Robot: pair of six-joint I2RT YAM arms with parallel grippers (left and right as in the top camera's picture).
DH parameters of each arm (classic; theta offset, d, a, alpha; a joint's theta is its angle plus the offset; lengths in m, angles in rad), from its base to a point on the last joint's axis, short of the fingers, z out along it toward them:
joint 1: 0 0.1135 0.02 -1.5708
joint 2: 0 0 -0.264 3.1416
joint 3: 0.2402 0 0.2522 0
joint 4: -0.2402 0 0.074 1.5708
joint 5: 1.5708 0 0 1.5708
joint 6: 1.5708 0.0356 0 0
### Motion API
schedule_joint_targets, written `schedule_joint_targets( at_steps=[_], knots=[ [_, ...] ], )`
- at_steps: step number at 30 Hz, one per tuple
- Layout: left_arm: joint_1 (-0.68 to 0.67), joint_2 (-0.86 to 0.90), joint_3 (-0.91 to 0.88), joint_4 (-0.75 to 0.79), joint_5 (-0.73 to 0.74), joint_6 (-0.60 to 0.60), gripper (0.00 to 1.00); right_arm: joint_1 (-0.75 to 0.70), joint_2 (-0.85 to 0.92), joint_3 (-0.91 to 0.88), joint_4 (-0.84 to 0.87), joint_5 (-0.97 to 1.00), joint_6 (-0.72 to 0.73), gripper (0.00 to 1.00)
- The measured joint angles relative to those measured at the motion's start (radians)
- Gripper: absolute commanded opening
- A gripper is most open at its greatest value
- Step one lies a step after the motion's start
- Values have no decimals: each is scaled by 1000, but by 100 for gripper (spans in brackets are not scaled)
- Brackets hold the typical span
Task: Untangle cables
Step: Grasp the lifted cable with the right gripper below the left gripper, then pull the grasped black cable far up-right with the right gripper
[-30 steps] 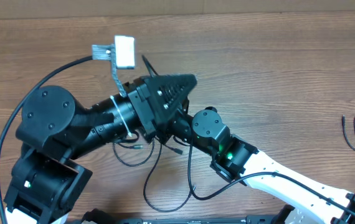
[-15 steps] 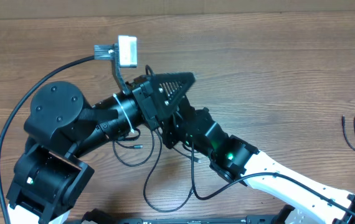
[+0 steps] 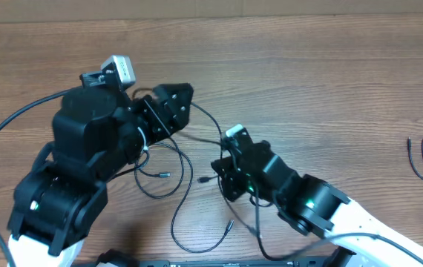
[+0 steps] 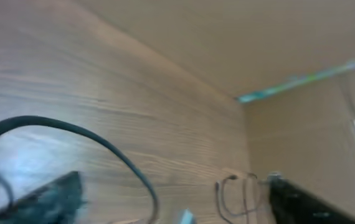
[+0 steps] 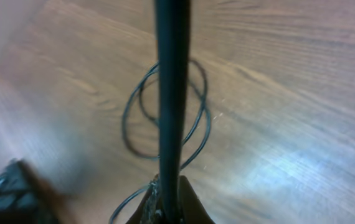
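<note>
Separation since a second ago, I see: left gripper (image 4: pixel 171 202) now gapes wide, gripping nothing; right gripper (image 5: pixel 168 208) has pinched shut on a black cable (image 5: pixel 171 93).

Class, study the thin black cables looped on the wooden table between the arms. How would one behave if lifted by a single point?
The cables are probably floppy: they lie in loose curves, so a lifted one would likely sag and trail. Being thin, they look light. Their loops cross, so pulling one may drag its neighbours.
</note>
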Motion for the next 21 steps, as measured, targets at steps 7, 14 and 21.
schedule_joint_targets(
  at_steps=[7, 14, 21],
  knots=[
    [0, 100, 0, -124, -34, 0, 100, 0, -55, 0, -140, 8, 19, 4],
    [0, 180, 0, -220, -13, 10, 100, -89, -71, 0, -331, 189, 167, 4],
    [-16, 187, 0, -89, 242, 224, 99, -373, -73, 0, -286, 263, 215, 4]
  ],
)
